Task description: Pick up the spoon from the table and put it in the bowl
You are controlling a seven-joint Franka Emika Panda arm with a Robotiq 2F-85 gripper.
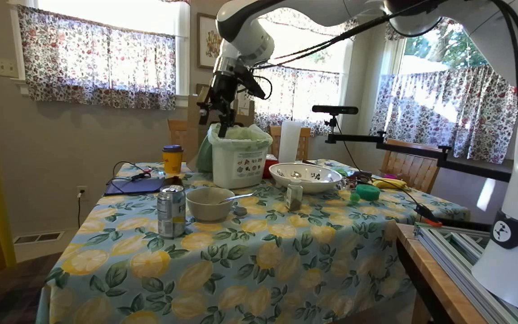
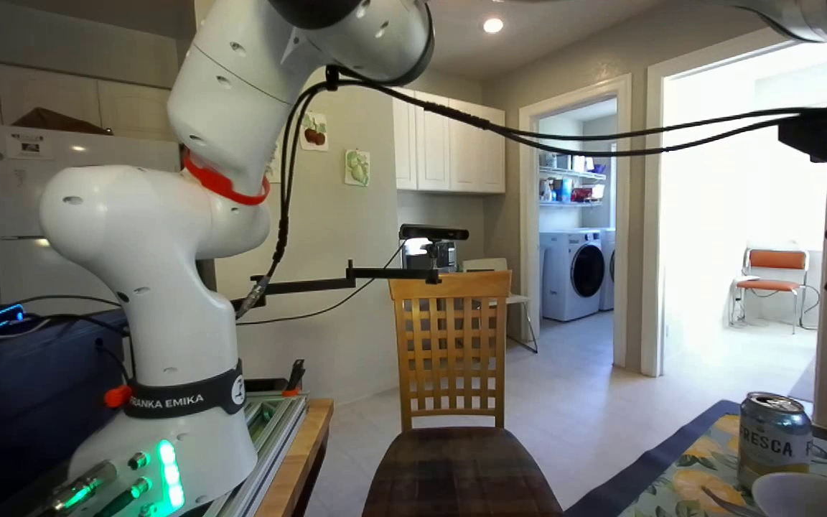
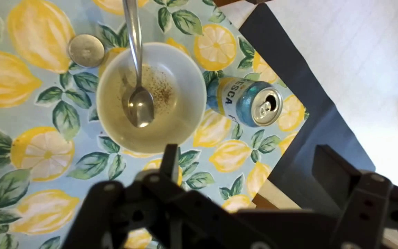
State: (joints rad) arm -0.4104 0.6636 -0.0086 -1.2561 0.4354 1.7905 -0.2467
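Table is covered in lemon print. Gripper is held well above it, fingers spread wide, nothing gripped. Bowl is placed just beside the can. Spoon is seated in the bowl, head inside, handle laid over the rim. Round cap is seen near the bowl.

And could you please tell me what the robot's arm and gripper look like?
The arm is white with rounded segments, a red ring, black cables running along it, and a black base band lettered FRANKA EMIKA in white, above glowing green lights. The gripper is black and angular, with two blocky fingers.
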